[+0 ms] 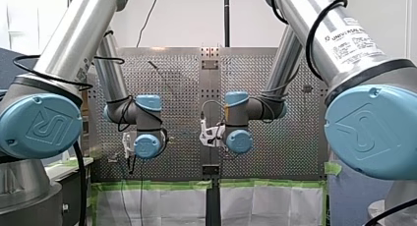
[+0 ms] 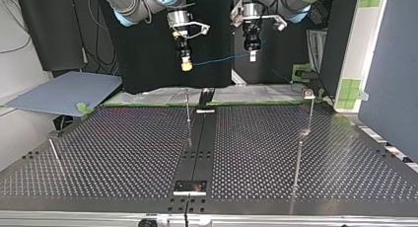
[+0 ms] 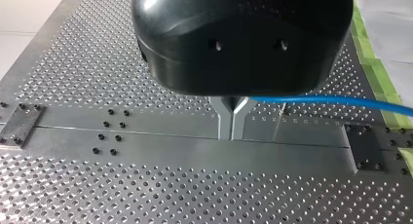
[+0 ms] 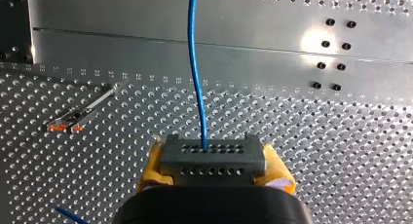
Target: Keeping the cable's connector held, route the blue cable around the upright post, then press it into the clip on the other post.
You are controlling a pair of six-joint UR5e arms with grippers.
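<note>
my right gripper (image 2: 186, 64) holds the grey connector (image 4: 212, 156) clamped between its yellow-padded fingers, and the blue cable (image 4: 195, 63) runs straight out of it, away from the gripper. my left gripper (image 3: 233, 121) has its metal fingers pinched narrow on the cable further along, and the cable leaves them to one side. both hang well above the worktop (image 2: 123, 153), with the cable's long axis strung nearly level between them. a thin upright post (image 2: 188, 111) stands lower down, in line with the right gripper in the top view. a second post (image 2: 311, 113), its small head probably the clip, stands on the left arm's side. i judge the cable must drop and wrap the nearer post first. no container shows.
</note>
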